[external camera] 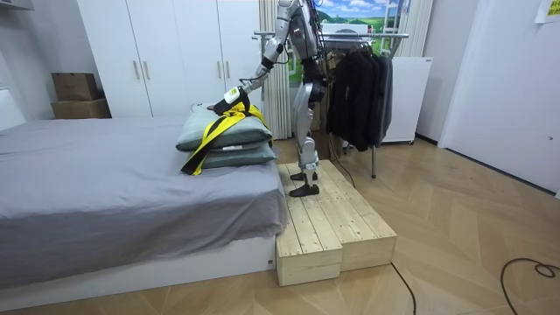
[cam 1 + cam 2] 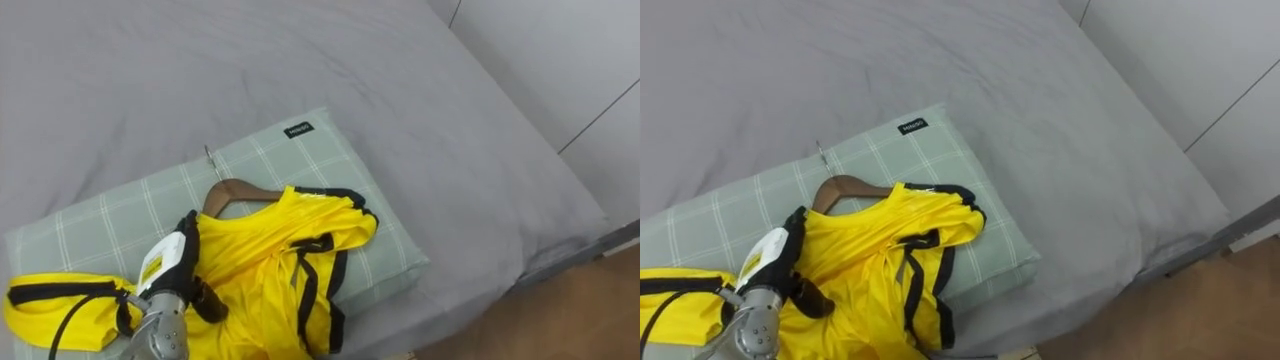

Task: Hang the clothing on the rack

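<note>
A yellow shirt [image 2: 265, 270] with black trim lies crumpled on a pale green checked pillow [image 2: 330, 160] at the foot of the bed. Threaded into it is a wooden hanger [image 2: 235, 190], one brown shoulder and its metal hook [image 2: 210, 155] sticking out at the collar. My left hand [image 2: 170, 275] comes in from the lower left and rests on the shirt's left part. Its fingers [image 2: 188, 225] stretch toward the hanger and its thumb [image 2: 208, 302] presses into the cloth. In the room view I stand on a wooden platform [image 1: 328, 223] by the bed's foot, left arm reaching to the pillow [image 1: 223, 131].
The grey bed [image 2: 200, 70] stretches away beyond the pillow. A clothes rack [image 1: 350, 35] with dark garments [image 1: 359, 87] stands behind me. White wardrobes [image 1: 166, 52] line the wall by the bed. Wooden floor [image 2: 560, 320] shows at the lower right.
</note>
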You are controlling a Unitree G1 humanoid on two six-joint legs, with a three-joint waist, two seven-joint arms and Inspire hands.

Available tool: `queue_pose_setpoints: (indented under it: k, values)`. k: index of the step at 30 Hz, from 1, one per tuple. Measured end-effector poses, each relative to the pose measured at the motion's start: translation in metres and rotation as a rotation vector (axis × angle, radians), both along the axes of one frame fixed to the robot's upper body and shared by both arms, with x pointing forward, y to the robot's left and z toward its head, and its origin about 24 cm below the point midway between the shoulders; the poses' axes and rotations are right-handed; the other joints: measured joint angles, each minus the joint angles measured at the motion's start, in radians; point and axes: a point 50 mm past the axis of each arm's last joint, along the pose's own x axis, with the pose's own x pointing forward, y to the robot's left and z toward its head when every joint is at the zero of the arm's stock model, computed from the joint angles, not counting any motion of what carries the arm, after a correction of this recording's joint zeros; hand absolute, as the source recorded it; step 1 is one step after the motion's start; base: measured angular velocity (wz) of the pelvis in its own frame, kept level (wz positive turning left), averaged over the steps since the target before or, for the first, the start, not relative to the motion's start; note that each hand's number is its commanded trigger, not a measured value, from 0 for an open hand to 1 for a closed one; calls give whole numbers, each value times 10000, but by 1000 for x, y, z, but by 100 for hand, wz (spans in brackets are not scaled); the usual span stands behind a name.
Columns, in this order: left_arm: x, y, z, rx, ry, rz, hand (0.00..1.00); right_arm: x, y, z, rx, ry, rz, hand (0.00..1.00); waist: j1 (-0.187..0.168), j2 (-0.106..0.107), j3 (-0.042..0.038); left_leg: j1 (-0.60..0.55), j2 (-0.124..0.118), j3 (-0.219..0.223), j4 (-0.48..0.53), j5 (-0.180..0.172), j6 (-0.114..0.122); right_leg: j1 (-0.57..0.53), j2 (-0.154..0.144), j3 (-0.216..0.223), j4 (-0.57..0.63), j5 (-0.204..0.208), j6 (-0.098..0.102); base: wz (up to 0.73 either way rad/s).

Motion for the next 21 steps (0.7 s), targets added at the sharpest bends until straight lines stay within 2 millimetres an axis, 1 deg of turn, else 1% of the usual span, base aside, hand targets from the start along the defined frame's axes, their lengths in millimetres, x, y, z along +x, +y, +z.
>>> queue_pose_setpoints:
  k: [4,15,21]
  values:
    - [0,0,0,43,-84,69,0,1,1,0,-3,-20,-7,0,1,-27,-7,-8,-1,21,16,5,1,-6,-4,4,7,-1,1,0]
    - [-1,3,0,-750,-173,705,0,15,5,3,47,-369,118,0,-3,-46,-20,-188,44,39,273,11,-4,-84,-6,-13,58,0,0,0]
    - [-1,6,0,-1233,-226,1122,0,15,6,3,77,-367,86,0,-28,-71,-33,-198,55,31,327,11,-4,-92,0,-21,139,-2,-1,0]
